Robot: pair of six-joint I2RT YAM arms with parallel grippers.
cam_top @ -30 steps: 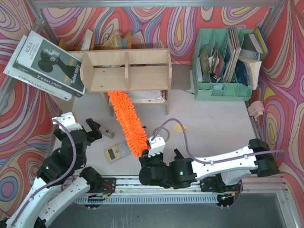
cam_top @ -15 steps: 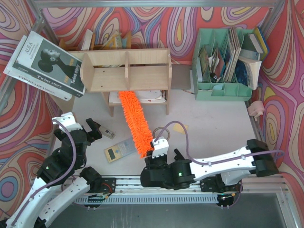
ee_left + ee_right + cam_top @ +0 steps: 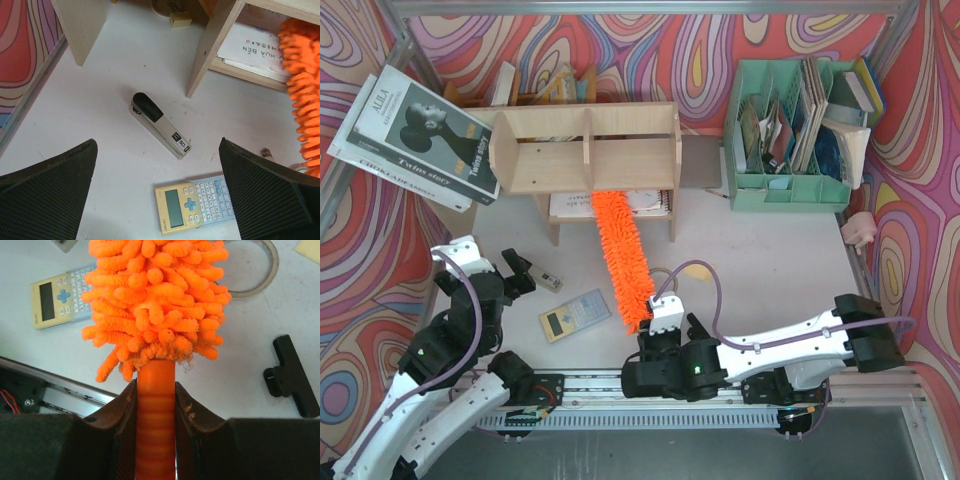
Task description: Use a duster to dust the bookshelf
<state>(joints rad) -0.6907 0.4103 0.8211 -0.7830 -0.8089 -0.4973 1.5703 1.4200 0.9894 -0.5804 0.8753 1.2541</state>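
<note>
The light plywood bookshelf [image 3: 585, 150] stands at the back of the table; one of its legs [image 3: 212, 45] shows in the left wrist view. The orange shaggy duster [image 3: 625, 255] lies slanted from my right gripper up to the shelf's lower front edge, its tip over a notebook under the shelf. My right gripper [image 3: 660, 315] is shut on the smooth orange handle [image 3: 155, 405], just below the fluffy head [image 3: 155, 295]. My left gripper [image 3: 515, 272] hangs open above the table at the left, holding nothing [image 3: 157, 142]. The duster's edge [image 3: 302, 90] shows at that view's right.
A yellow calculator [image 3: 575, 315] and a grey stapler [image 3: 551, 281] lie between the arms. A mint-green file organiser [image 3: 790, 130] full of papers stands at back right. Books [image 3: 415, 135] lean at back left. A black clip [image 3: 290, 375] lies right of the duster.
My right gripper has moved right and slightly nearer, swinging the duster head rightward along the shelf's lower edge. The left arm has not moved.
</note>
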